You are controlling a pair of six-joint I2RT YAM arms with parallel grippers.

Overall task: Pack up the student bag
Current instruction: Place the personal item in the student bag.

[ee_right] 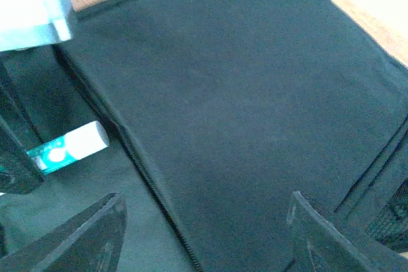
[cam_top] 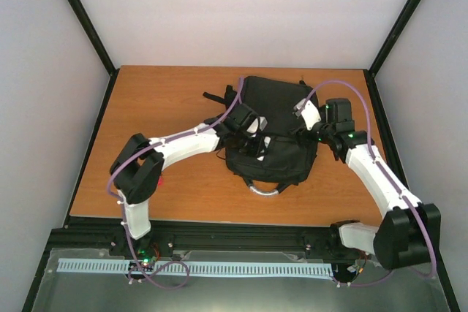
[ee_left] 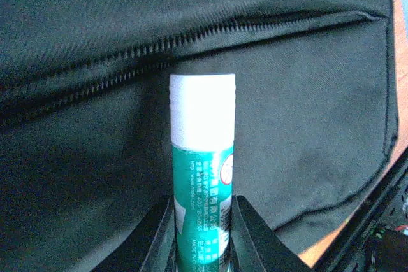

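Observation:
The black student bag (cam_top: 272,131) lies flat in the middle of the table, its silvery-grey handle (cam_top: 265,189) toward me. My left gripper (cam_top: 257,137) is shut on a green glue stick with a white cap (ee_left: 202,164), held just above the bag's fabric (ee_left: 306,125), below the open zipper line (ee_left: 159,49). The glue stick also shows in the right wrist view (ee_right: 69,148). My right gripper (cam_top: 301,123) is open and empty, hovering low over the bag (ee_right: 242,93), its jaws astride the zipper seam (ee_right: 153,189).
The wooden table (cam_top: 161,100) shows around the bag. Black straps (cam_top: 219,98) stick out at the bag's far left. Black frame posts and white walls close in the back and sides.

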